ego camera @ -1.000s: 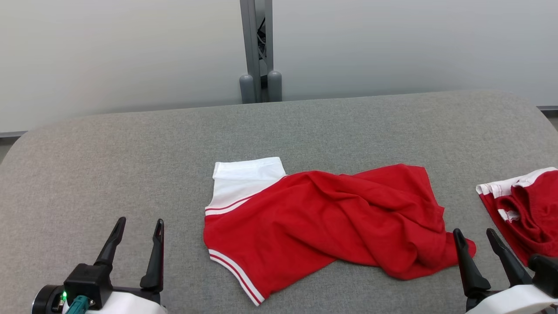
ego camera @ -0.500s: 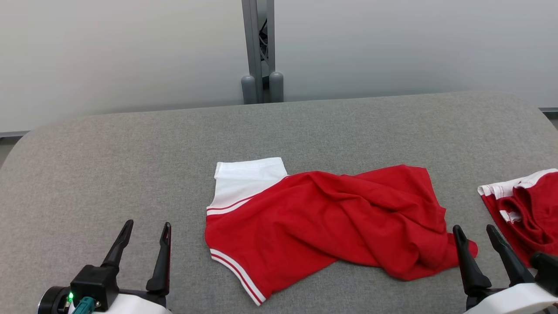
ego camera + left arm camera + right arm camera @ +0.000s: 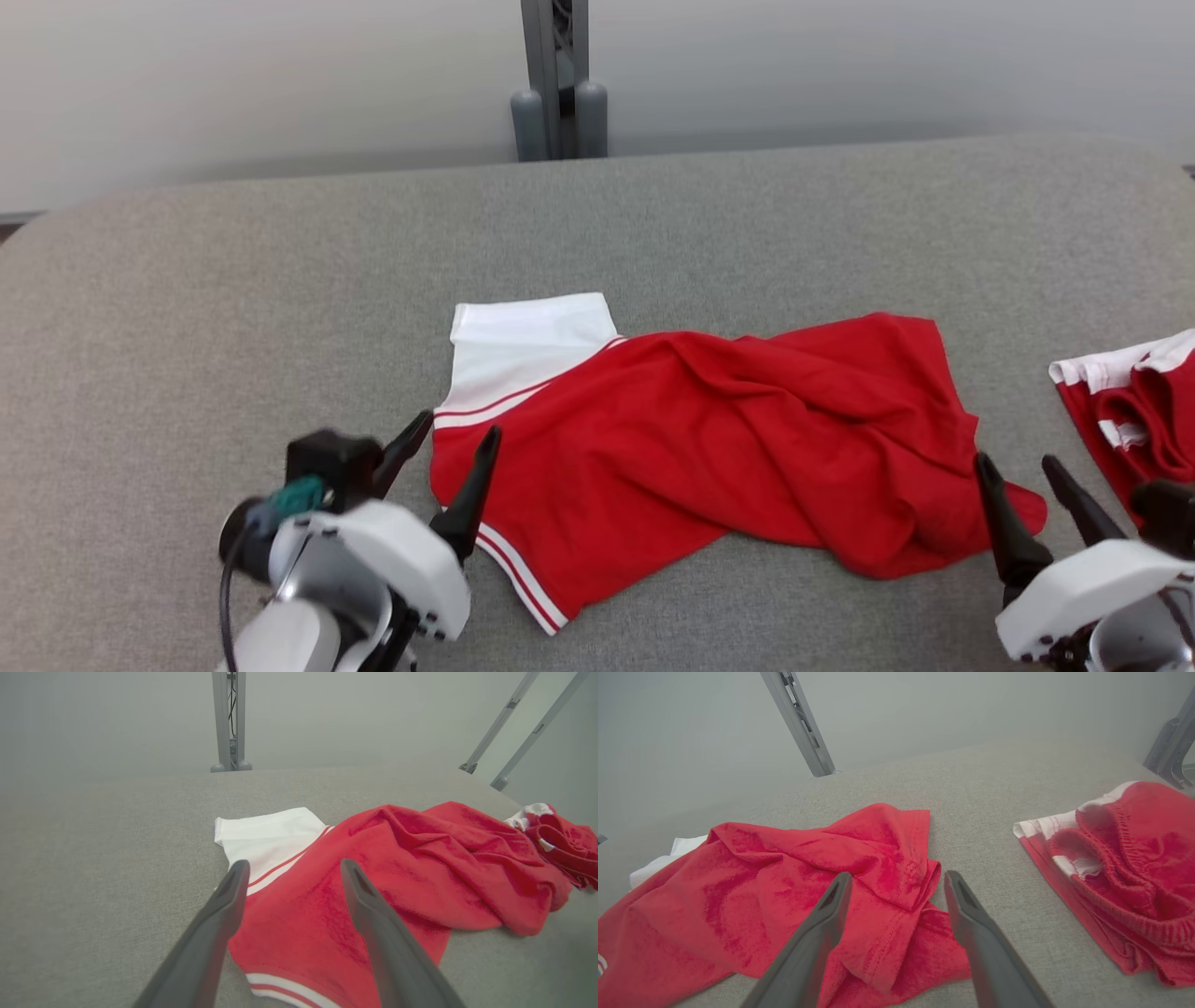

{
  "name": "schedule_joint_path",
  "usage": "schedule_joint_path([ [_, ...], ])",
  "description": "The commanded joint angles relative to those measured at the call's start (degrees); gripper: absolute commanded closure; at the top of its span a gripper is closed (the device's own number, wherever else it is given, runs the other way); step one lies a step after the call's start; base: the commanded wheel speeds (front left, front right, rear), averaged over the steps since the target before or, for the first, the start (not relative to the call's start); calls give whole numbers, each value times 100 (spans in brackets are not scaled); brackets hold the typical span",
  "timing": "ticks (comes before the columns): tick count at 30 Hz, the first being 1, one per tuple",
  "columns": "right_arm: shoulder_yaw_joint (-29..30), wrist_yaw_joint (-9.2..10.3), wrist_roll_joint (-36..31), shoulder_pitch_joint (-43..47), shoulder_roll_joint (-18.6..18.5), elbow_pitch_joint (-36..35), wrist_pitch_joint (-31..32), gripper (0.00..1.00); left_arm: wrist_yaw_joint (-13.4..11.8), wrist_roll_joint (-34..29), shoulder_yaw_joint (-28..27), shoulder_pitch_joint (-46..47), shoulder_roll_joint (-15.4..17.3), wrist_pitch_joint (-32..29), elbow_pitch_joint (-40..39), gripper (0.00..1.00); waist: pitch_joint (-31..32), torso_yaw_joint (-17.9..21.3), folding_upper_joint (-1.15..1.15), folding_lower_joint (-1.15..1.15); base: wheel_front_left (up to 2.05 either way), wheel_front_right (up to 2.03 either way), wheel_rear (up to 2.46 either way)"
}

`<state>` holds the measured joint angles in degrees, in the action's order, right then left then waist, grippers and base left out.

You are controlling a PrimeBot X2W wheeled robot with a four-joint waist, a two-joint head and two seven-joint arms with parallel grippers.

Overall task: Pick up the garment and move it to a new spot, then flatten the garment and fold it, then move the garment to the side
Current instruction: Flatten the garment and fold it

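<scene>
The garment (image 3: 700,439) is a red shirt with a white sleeve (image 3: 523,341) and white-striped trim, lying crumpled in the middle of the grey table (image 3: 233,280). My left gripper (image 3: 457,427) stands open at the shirt's left edge, its fingers straddling the border below the sleeve, with nothing held. In the left wrist view the garment (image 3: 397,868) spreads beyond my open left gripper (image 3: 294,863). My right gripper (image 3: 1016,459) is open by the shirt's bunched right corner. The right wrist view shows the garment (image 3: 784,868) folded over between the fingers of my right gripper (image 3: 899,874).
A second red and white piece of clothing (image 3: 1134,411) lies folded at the table's right edge, close to my right arm. A grey post (image 3: 557,75) stands behind the table's far edge. Bare grey cloth stretches to the left and back.
My left gripper has swung right and forward to the garment's left edge. The head camera has tipped down a little. The right gripper has hardly moved.
</scene>
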<state>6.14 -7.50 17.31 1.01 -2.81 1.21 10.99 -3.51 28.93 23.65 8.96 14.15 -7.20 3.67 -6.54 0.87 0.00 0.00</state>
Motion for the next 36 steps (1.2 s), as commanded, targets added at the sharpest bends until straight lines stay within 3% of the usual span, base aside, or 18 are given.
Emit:
schedule_joint_path([
  [1,53,2,-40,-145,-24,51,45,0,60,30,20,243,1,-81,75,0,-205,-16,0,0,0,0,0],
  [10,32,2,-29,-878,-205,174,440,0,422,16,129,1782,-140,-516,984,0,-1029,-178,0,0,0,0,0],
  [16,-65,2,-78,-1084,-240,-74,653,0,744,110,148,2789,-296,-529,2207,0,-1536,-107,0,0,0,0,0],
  [27,-205,2,-89,-1009,-133,-556,746,0,955,355,103,3657,-401,-486,3579,0,-1973,112,0,0,0,0,0],
  [28,-206,2,-89,-1008,-126,-580,742,10,976,403,103,3700,-429,-515,3707,0,-2001,126,0,0,0,0,0],
  [29,-207,2,-85,-1004,-118,-606,735,55,995,442,112,3729,-448,-560,3827,6,-2023,139,0,0,0,0,0],
  [30,-207,2,-62,-994,-109,-634,727,78,1003,477,134,3742,-475,-593,3930,62,-2038,146,0,0,0,0,0],
  [31,-214,2,-46,-984,-99,-661,721,100,1019,510,152,3751,-492,-562,3997,100,-2048,155,0,0,0,0,0],
  [36,-216,2,-8,-1032,-67,-830,506,100,1060,444,274,3885,-448,-232,4140,100,-2032,173,0,0,0,0,0],
])
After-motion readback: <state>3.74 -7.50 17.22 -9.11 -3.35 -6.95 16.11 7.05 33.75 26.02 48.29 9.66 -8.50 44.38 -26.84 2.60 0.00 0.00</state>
